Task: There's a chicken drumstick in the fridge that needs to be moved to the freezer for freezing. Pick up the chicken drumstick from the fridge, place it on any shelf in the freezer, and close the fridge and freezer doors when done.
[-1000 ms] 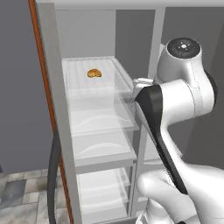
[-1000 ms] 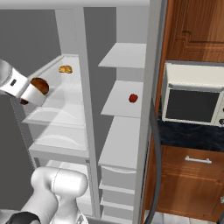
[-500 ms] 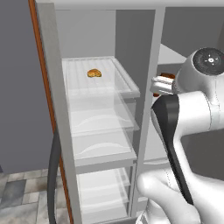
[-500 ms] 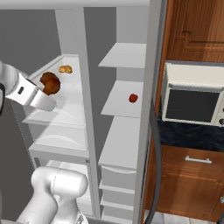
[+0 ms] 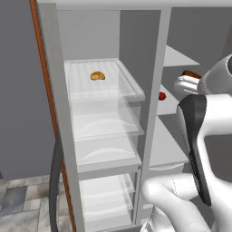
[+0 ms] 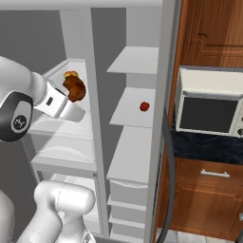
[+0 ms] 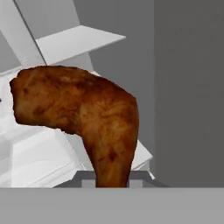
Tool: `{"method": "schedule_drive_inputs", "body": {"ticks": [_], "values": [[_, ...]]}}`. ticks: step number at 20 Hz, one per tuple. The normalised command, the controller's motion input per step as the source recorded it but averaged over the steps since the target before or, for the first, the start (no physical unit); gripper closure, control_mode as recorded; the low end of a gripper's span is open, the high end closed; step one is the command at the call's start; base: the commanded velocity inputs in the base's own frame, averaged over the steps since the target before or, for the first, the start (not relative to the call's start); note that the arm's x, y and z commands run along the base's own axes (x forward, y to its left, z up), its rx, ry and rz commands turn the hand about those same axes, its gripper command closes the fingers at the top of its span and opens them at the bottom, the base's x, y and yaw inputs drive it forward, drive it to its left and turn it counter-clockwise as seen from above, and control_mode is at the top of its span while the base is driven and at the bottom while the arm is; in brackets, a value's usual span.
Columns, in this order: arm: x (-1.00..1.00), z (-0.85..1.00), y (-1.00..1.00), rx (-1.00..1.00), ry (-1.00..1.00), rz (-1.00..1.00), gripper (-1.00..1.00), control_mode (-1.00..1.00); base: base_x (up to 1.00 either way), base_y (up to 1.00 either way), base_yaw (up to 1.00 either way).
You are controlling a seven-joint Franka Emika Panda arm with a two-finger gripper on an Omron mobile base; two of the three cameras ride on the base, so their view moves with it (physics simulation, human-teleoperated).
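Far left in left base view: tall flat grey fridge door (image 5: 20, 90) swung open, dark vertical bar handle low on it. Next right, wide fridge compartment w/ clear glass shelves (image 5: 106, 90); rounder golden-orange bun-like item (image 5: 97, 75) on upper glass shelf, transparent drawers below. Then grey centre divider post (image 6: 90, 95) between compartments. Right of that, narrow freezer compartment w/ flat opaque light-grey shelves (image 6: 135, 59); small red round fruit (image 6: 144, 106) on mid shelf about halfway back, white drawers below. Far right, wood cabinets & white microwave w/ dark glass (image 6: 209, 107).

Pincer (image 6: 71, 97) clenched on dark reddish-brown chicken drumstick (image 6: 75, 88), grasping thin end; fat end sticks out ahead in hand view (image 7: 83, 118). Drumstick in air, clear of fridge shelves, out in front of divider post. Not yet in freezer.

Step in hand, judged: carry right into freezer. To do well: keep grip shut, pull back enough to clear post before swinging right, then go in level above a shelf & lower till meat rests before letting go. Fat end leads, so allow for overhang.

Edges/room: post is the close one, behind the load. Top freezer shelf bare, open space above. Mid shelf has fruit about halfway back; aim behind or beside it, or risk nudging it off. Freezer narrow, side walls near for forearm. Freezer door edge at right near microwave; can't tell how much slack there.
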Motion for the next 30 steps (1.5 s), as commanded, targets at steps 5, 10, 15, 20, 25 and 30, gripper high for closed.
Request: {"method": "schedule_drive_inputs", "body": {"ticks": [5, 10, 15, 20, 25, 30], "values": [[0.16, 0.20, -0.25, 0.03, 0.00, 0.01, 1.00, -1.00, 0.00, 0.00, 0.00], [0.28, 0.18, -0.10, 0.00, 0.00, 0.01, 1.00, -1.00, 0.00, 0.00, 0.00], [0.33, 0.09, -0.26, 0.00, 0.00, 0.02, 1.00, -1.00, 0.00, 0.00, 0.00], [0.31, 0.02, -0.19, 0.00, 0.00, 0.04, 1.00, -1.00, 0.00, 0.00, 0.00], [0.50, -0.01, -0.04, 0.00, -0.04, 0.06, 1.00, -1.00, 0.00, 0.00, 0.00], [0.52, 0.00, -0.18, 0.01, -0.04, 0.08, 1.00, -1.00, 0.00, 0.00, 0.00]]}}
